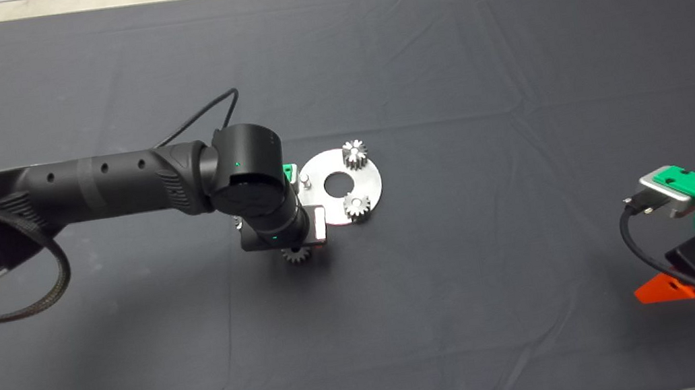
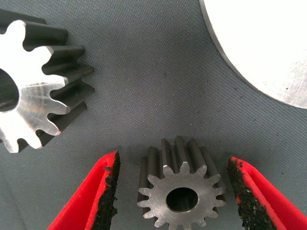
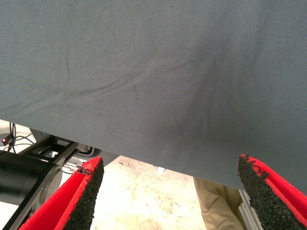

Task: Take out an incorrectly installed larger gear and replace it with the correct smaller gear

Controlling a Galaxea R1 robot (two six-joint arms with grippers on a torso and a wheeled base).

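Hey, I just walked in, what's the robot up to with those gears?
The left tool is down over the mat beside the round silver plate. Its fingers are open on either side of a dull grey gear lying flat, not touching it. A bright-faced gear lies close by. Two more gears sit on the plate, and one post there is bare. The right tool waits open at the mat's edge.
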